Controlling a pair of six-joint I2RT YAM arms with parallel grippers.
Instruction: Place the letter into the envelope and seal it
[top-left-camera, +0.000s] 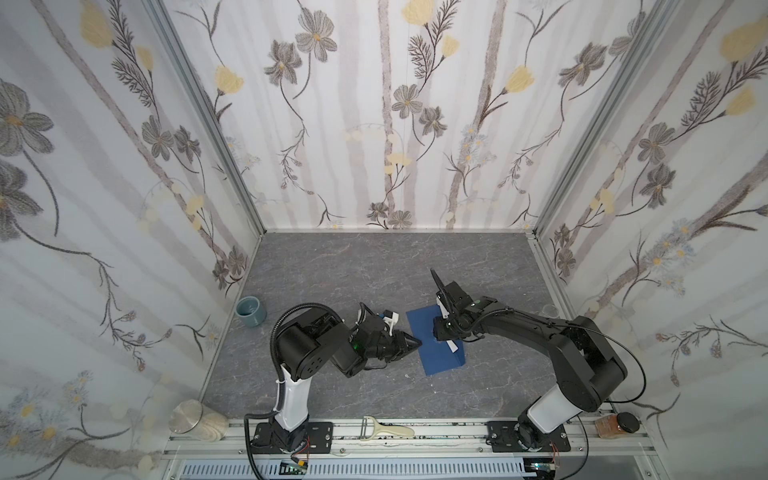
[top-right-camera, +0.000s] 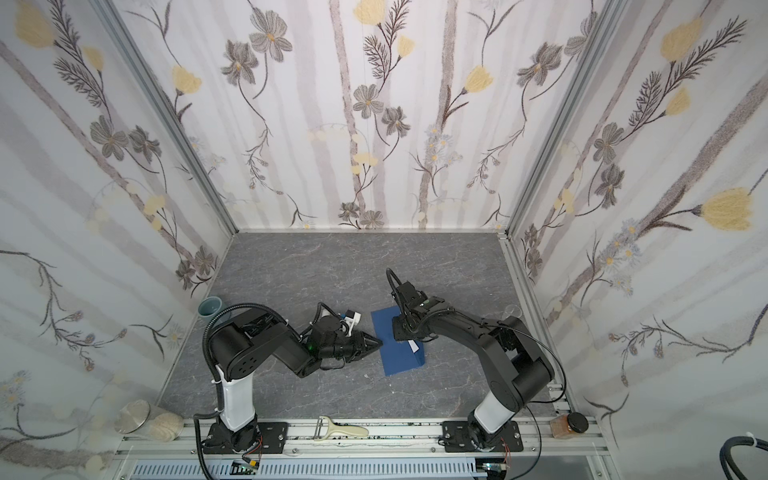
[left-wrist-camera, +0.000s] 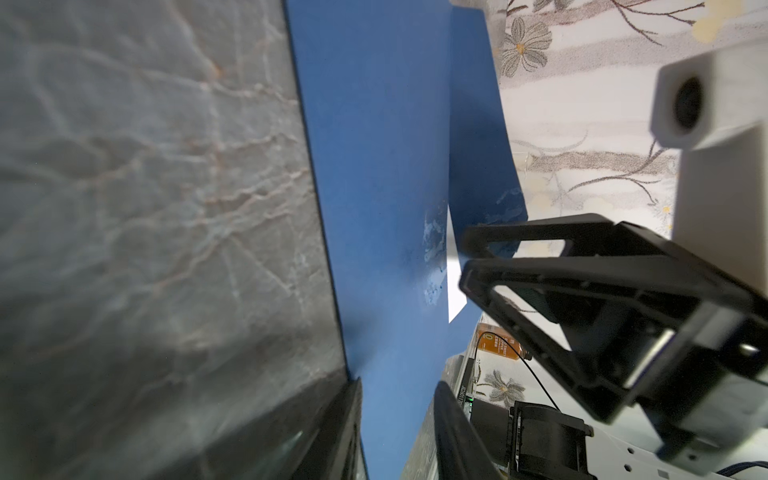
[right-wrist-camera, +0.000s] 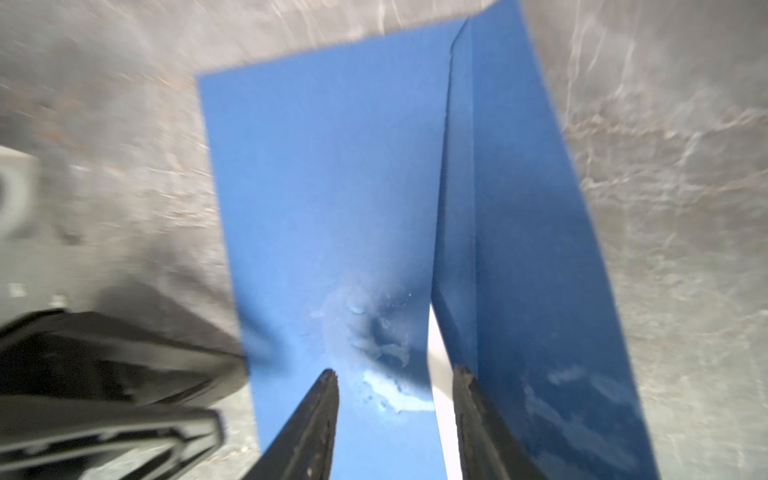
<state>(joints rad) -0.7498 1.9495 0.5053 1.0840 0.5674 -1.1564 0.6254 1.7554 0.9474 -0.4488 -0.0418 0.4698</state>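
The dark blue envelope (top-left-camera: 432, 353) (top-right-camera: 395, 353) lies on the grey table in both top views. Its flap (right-wrist-camera: 519, 208) (left-wrist-camera: 478, 145) stands up along the fold. Only a white sliver of the letter (top-left-camera: 452, 345) (top-right-camera: 414, 345) (right-wrist-camera: 440, 374) (left-wrist-camera: 454, 286) shows at that fold; the rest is hidden inside. My right gripper (top-left-camera: 441, 332) (top-right-camera: 401, 330) (right-wrist-camera: 394, 370) points down over the envelope, open, one finger on the body and the other against the flap's inner face. My left gripper (top-left-camera: 417, 343) (top-right-camera: 379, 343) (left-wrist-camera: 397, 382) lies sideways at the envelope's left edge, open, with that edge between its fingers.
A teal cup (top-left-camera: 250, 311) stands by the left wall. A jar with a metal lid (top-left-camera: 191, 419), a peeler (top-left-camera: 386, 430) and a spice jar (top-left-camera: 617, 424) lie along the front rail. Flowered walls close in three sides.
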